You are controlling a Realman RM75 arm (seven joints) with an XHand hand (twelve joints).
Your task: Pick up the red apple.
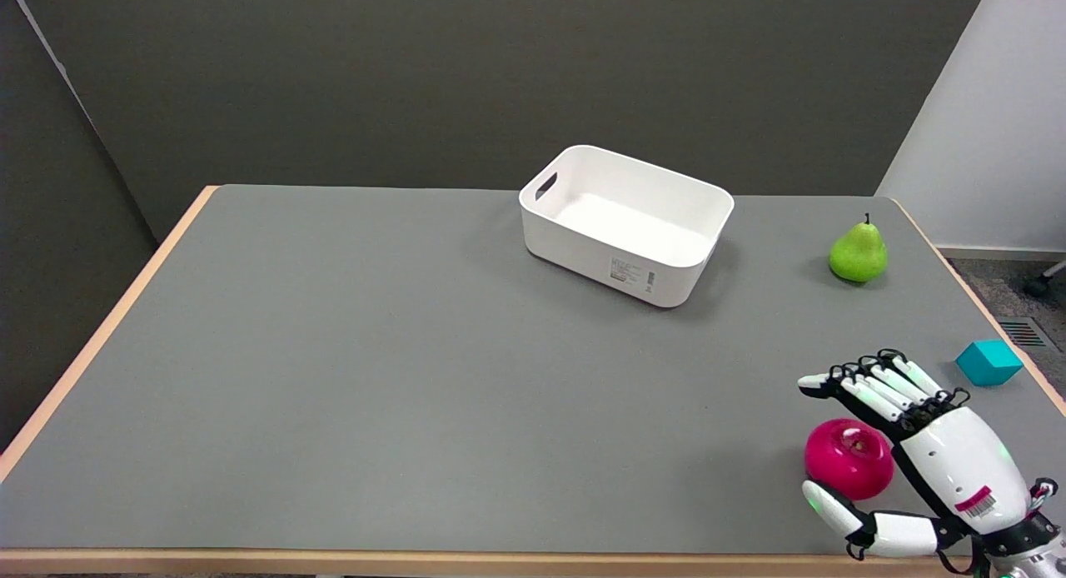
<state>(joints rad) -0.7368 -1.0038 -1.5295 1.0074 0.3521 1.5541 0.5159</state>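
1. Red apple [848, 459] sits near-right on the table [375, 378], stem dimple up.
2. Right hand [920, 449] brackets it, spread: fingers [874, 391] over the far side, thumb on the near side; contact unclear.
3. Advice: centre the palm, close evenly, then lift straight.
4. Teal cube [988, 362], pear [859, 253], white bin [626, 222] stand well apart.

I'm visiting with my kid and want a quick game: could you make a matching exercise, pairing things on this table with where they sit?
Things:
1. red apple
2. green pear
3. teal cube
4. white bin

Places:
A. far middle of the table
B. right edge, between pear and hand
C. far right corner
D. between the right hand's fingers and thumb

Pairs: 1-D, 2-C, 3-B, 4-A
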